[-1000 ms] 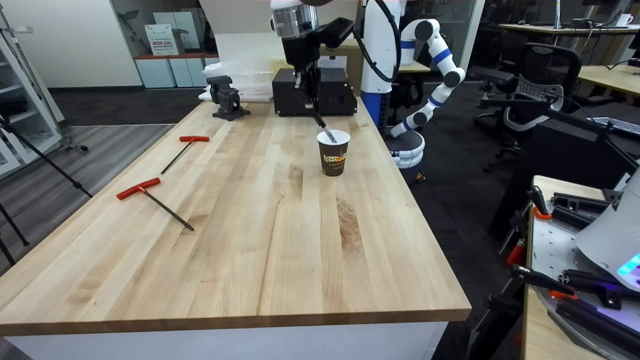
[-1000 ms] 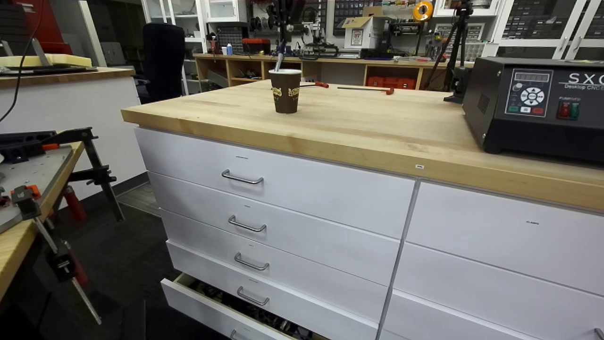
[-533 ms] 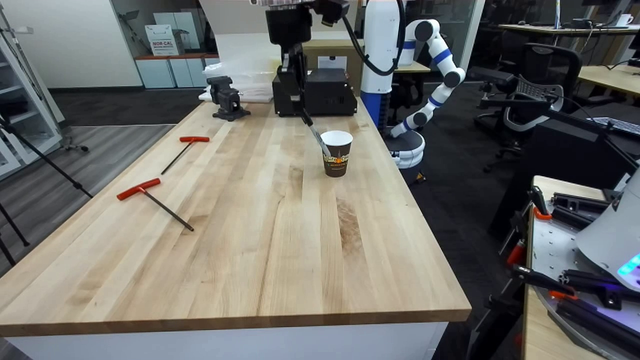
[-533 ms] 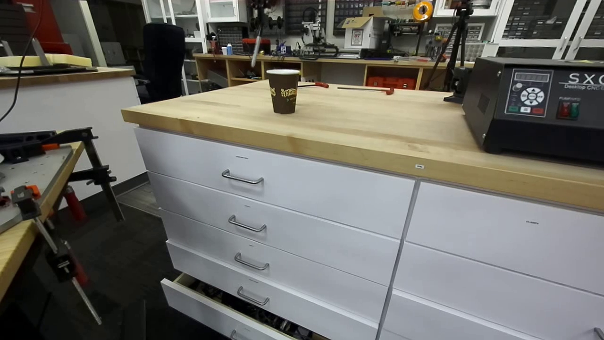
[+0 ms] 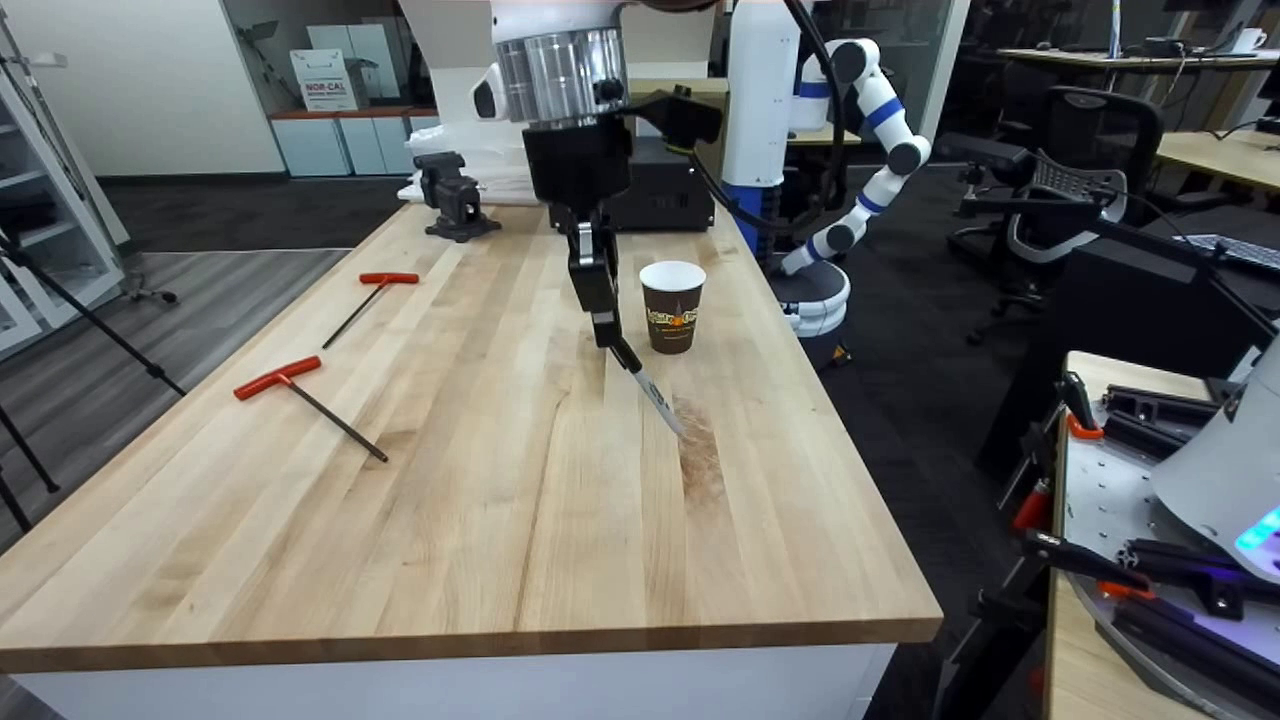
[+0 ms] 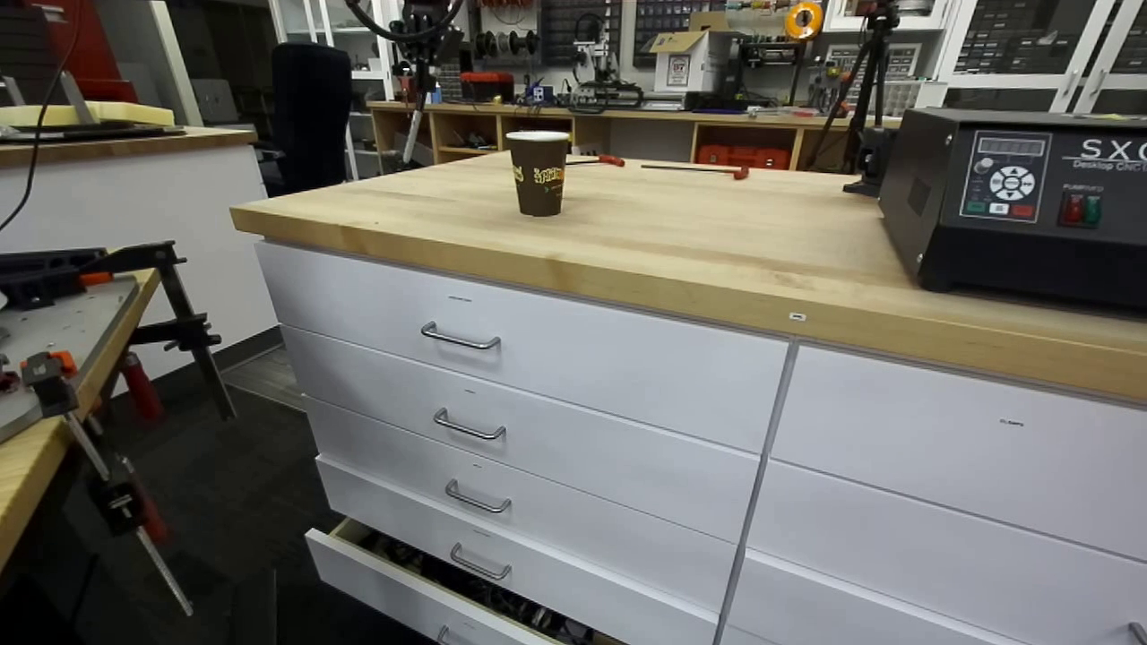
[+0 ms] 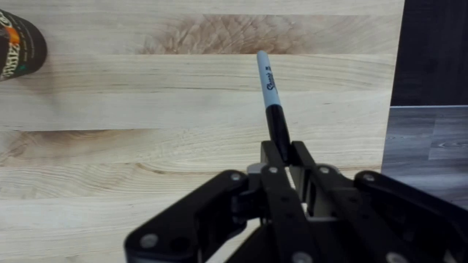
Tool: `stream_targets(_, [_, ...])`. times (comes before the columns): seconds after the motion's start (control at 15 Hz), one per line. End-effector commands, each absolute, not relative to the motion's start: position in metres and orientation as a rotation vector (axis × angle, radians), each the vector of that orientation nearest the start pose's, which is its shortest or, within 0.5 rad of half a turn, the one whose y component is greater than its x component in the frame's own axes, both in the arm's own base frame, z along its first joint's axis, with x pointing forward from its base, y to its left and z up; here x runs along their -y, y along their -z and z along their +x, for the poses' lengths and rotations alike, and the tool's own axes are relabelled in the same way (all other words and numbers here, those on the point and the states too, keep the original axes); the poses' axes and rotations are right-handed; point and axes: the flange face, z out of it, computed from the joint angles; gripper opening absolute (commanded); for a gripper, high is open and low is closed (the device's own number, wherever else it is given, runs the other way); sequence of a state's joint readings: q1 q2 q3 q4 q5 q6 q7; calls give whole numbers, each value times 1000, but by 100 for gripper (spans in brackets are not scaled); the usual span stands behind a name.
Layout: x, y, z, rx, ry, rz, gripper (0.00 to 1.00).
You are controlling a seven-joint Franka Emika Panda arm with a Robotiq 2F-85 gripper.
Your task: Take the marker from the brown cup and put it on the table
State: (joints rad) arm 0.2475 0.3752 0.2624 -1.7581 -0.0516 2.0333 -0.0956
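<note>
The gripper (image 7: pixel 283 152) pinches the marker (image 7: pixel 270 86) by its black end; the grey, lettered barrel points far and slightly left over the table (image 7: pixel 120 109). Far left, only part of the cup (image 7: pixel 27 51) shows in the wrist view. Right of the table's edge, dark floor (image 7: pixel 431 54) lies far, grey floor (image 7: pixel 416 146) near.

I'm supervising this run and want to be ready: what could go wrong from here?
The gripper pinches the marker only by its black end, so it might twist or slip. The marker slants, grey end down, so it may tip or roll when released onto the table. The brown cup stands nearby; a stray swing could knock it.
</note>
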Motion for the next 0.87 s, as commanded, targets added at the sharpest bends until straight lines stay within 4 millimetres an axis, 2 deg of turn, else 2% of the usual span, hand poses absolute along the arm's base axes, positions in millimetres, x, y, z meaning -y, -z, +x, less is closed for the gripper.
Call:
stream_targets(0.0, [-304,-364,536,1063,-74,-2923,43])
stream_targets(0.2, [-305,-377,527,1100,2,-2886,63])
stream_targets(0.47, [-294,-398,510,1113,-6,-2872,88])
stream_targets(0.53, [-308,-386,529,1096,-16,-2885,70])
stream_targets(0.73, [-303,-394,519,1104,-6,-2887,88])
stream_targets(0.8, [-302,-395,518,1105,-7,-2888,88])
